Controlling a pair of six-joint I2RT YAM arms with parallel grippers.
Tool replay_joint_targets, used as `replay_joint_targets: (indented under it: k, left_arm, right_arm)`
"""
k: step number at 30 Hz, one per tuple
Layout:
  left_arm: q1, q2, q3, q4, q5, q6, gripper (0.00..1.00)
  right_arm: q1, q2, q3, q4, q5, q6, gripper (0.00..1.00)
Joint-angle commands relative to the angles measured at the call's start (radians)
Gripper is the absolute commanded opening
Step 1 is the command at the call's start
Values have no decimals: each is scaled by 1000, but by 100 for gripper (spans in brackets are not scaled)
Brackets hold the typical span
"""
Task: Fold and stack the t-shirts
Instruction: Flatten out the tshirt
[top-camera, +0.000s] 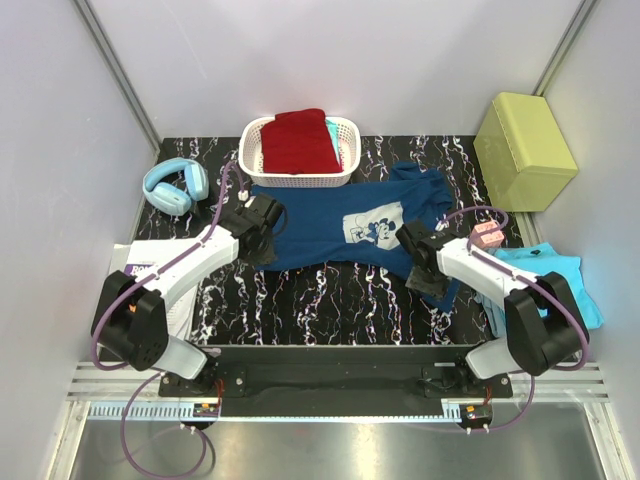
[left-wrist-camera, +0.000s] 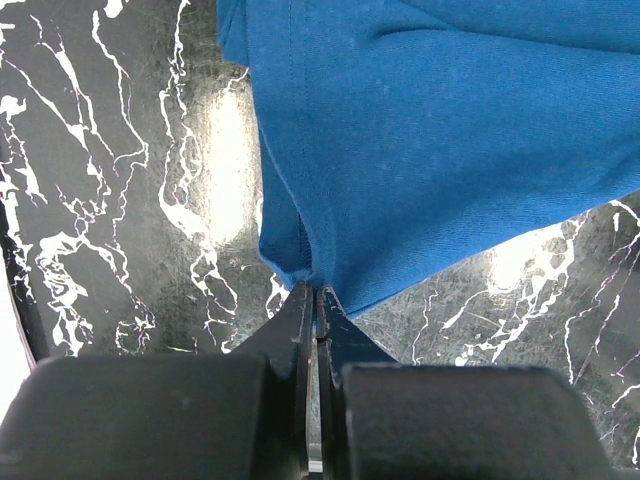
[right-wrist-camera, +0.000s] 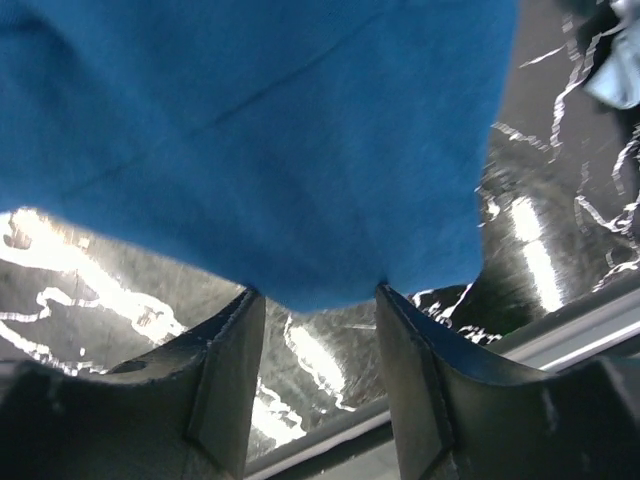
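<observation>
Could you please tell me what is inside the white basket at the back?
A folded dark red t-shirt fills the white basket, with a sliver of turquoise cloth at its right edge. Whatever lies beneath the red shirt is covered.

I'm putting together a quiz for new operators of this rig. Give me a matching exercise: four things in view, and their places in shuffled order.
Things:
1. blue cloth t-shirt with a white cartoon-mouse print
2. dark red cloth t-shirt
3. yellow-green box
4. light blue padded headphones

Places:
A. in the white plastic lattice basket
B. back left corner
C. spread out mid-table
D. back right corner

Pairs: 1-C, 2-A, 3-D, 4-B.
</observation>
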Motion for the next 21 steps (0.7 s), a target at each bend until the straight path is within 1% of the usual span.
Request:
replay_joint_targets:
  k: [1, 2, 5, 6, 9, 10, 12, 13, 17, 20, 21]
  left_arm:
    - [-1, -17, 23, 25, 8, 14, 0]
    - [-1, -20, 22, 24, 8, 16, 0]
    - [-1, -23, 15, 24, 6, 16, 0]
    - [-2, -24, 12, 24, 8, 16, 0]
    - [-1, -26, 12, 24, 9, 13, 0]
    - [-1, -26, 11, 24, 9, 14, 0]
    - [-2, -26, 12, 24, 9, 14, 0]
    - [-1, -27, 12, 24, 9, 14, 0]
    - [-1, -35, 12, 21, 11, 16, 0]
    - [-1, -69, 20, -5, 8, 16, 0]
    - [-1, -79, 25, -13, 3, 17, 0]
  right_arm:
    - [-39, -8, 25, 16, 94, -12, 54]
    - [-47, -9, 23, 17, 94, -18, 53]
    - [-57, -14, 17, 22, 82, -20, 45]
    - [-59, -17, 11, 20, 73, -17, 38]
    - [-59, -32, -7, 22, 52, -6, 26]
    - [-59, -39, -12, 22, 45, 0, 16]
    - [-59, -61, -26, 19, 35, 6, 8]
    - [-59, -71, -27, 14, 33, 8, 0]
    - [-57, -117, -18, -38, 38, 18, 0]
    - [-54, -186, 20, -125, 68, 23, 0]
    - [-54, -231, 41, -144, 81, 20, 0]
